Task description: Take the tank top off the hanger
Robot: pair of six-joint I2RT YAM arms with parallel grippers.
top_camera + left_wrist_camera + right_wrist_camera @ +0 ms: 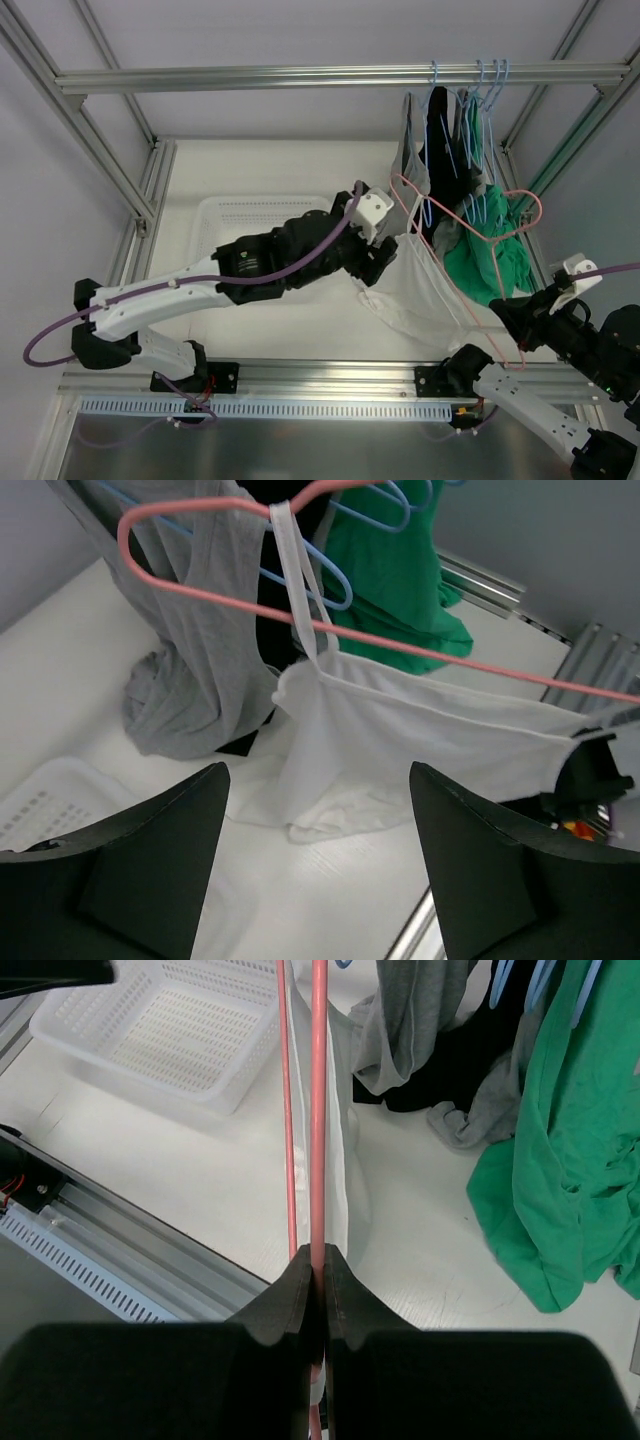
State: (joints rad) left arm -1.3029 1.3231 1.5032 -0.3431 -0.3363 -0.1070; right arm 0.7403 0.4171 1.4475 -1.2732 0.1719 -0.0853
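Note:
A white tank top (pixel 420 285) hangs on a pink hanger (pixel 463 222) held low over the table, one strap over the hanger's upper wire. In the left wrist view the tank top (pixel 400 735) droops below the pink hanger (pixel 400 645), its hem on the table. My right gripper (pixel 512 318) is shut on the pink hanger's wire (pixel 319 1110) at its near end, shown in the right wrist view (pixel 320 1258). My left gripper (pixel 385 262) is open and empty beside the tank top's left edge, its jaws wide apart in the left wrist view (pixel 318 815).
A white perforated basket (pixel 240 215) sits on the table left of the garments. Grey (pixel 410 150), black (pixel 445 150) and green (pixel 490 255) clothes hang on blue hangers (pixel 485 80) from the top rail. Aluminium frame posts stand at the sides.

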